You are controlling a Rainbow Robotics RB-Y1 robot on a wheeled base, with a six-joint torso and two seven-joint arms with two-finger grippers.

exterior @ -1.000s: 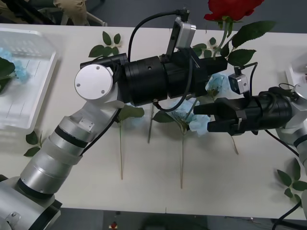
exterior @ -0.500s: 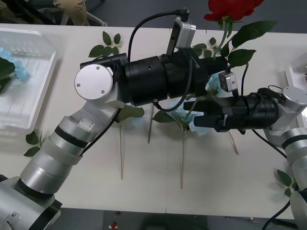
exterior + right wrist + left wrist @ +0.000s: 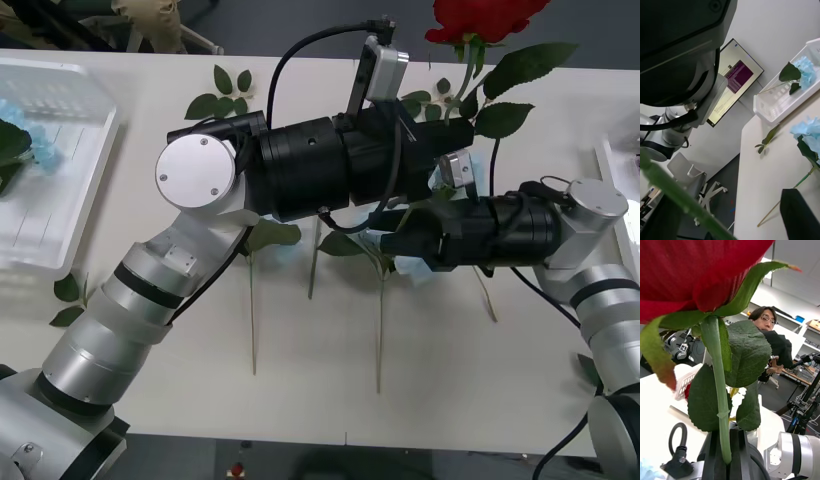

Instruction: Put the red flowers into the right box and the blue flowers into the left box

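Front view: left gripper (image 3: 455,128) pinches 1 deep-red artificial rose (image 3: 487,17) upright — stem vertical; right gripper (image 3: 385,232), jaws spread, approaches sideways just below, near pale-blue flowers (image 3: 412,262) on table.

Left arm (image 3: 150,290): silver segments with black bands, round silver joint cap with four screws, black forearm, looped black cable to grey wrist camera (image 3: 383,70). Right arm (image 3: 590,260): same finish.

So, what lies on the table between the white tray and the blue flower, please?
A loose leaf sprig, in the right wrist view.
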